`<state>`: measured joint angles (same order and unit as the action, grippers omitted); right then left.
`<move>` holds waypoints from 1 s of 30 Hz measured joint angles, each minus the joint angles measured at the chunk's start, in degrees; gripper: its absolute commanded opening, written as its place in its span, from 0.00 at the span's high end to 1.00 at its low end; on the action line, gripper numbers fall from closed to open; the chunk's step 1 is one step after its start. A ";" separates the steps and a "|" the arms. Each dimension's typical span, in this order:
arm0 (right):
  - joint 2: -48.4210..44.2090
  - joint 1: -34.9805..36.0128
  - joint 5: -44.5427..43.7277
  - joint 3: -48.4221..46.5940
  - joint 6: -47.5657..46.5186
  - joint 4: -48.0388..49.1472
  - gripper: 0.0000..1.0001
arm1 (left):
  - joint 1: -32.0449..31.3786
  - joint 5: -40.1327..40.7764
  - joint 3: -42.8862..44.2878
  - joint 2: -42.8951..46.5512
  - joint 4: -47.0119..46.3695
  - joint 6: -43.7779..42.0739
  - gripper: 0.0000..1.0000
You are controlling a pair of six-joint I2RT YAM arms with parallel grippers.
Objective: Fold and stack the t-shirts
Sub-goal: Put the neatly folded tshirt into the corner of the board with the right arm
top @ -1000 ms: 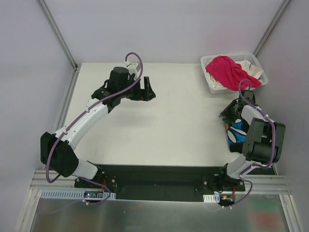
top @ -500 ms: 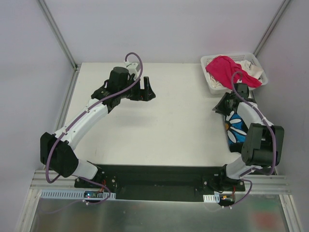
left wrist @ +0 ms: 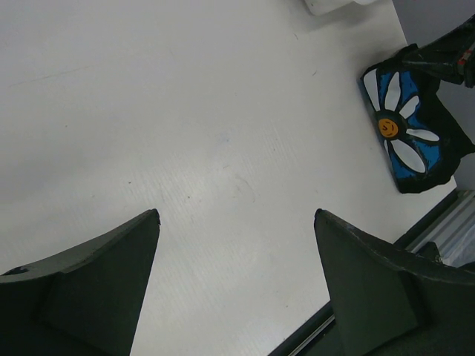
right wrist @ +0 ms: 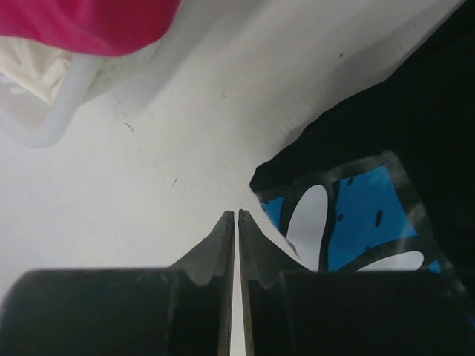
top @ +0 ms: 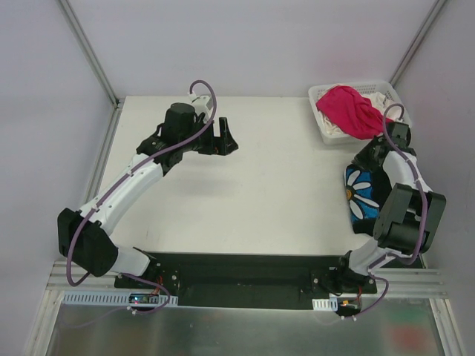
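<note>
White table | left claw spread wide | right claw clenched beside black shirt

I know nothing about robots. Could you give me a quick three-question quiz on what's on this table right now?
1. True or false: the pink t-shirt lies in the white basket.
2. Pick one. The left end effector is: A wide open and holding nothing, B shut, C gripping cloth.
3. Short answer: what does the print on the black t-shirt show?

Key: 1 true. 2 A. 3 a daisy, with white petals on blue and an orange centre.
</note>
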<state>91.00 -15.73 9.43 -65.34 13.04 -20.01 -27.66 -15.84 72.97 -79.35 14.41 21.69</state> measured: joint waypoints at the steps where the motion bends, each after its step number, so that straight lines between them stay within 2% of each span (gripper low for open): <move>1: 0.59 -0.42 -0.13 -0.15 0.00 0.00 0.87 | 0.00 0.00 -0.26 0.04 0.00 0.00 0.16; 4: 2.43 -2.21 -0.09 -0.33 0.42 0.02 0.71 | 0.00 0.02 -1.09 0.13 0.13 0.00 0.16; 5: 2.99 -2.84 0.07 -0.33 0.57 0.02 0.63 | 0.00 0.02 -1.33 0.20 0.11 0.00 0.16; 9: 3.13 -3.63 3.04 0.81 0.92 2.21 0.48 | 0.00 0.76 -2.27 1.03 0.33 -0.04 0.16; 11: 0.94 -1.53 4.44 3.06 0.31 4.35 0.39 | 0.00 1.51 -2.69 1.44 0.31 -0.11 0.15; 17: -9.94 12.48 9.27 4.24 -2.64 4.33 0.33 | 0.02 3.37 -4.81 1.49 -1.31 -0.15 0.16; 19: -13.05 15.98 11.04 4.31 -3.15 4.37 0.24 | 0.00 4.26 -5.79 1.36 -1.88 -0.13 0.16; 22: -16.70 20.35 12.15 4.87 -5.03 4.15 0.19 | 0.00 6.14 -7.67 1.14 -2.75 -0.13 0.15; 26: -17.81 25.00 13.44 6.80 -8.11 3.54 0.18 | -0.02 8.61 -10.29 1.07 -4.52 -1.31 0.13; 30: -17.81 27.52 14.47 9.81 -10.16 3.39 0.18 | -0.02 7.43 -13.90 1.92 -7.93 -4.52 0.14</move>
<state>73.19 11.79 23.90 -55.53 2.87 -16.62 -27.68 -8.40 59.07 -77.43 6.48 17.17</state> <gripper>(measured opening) 0.822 0.869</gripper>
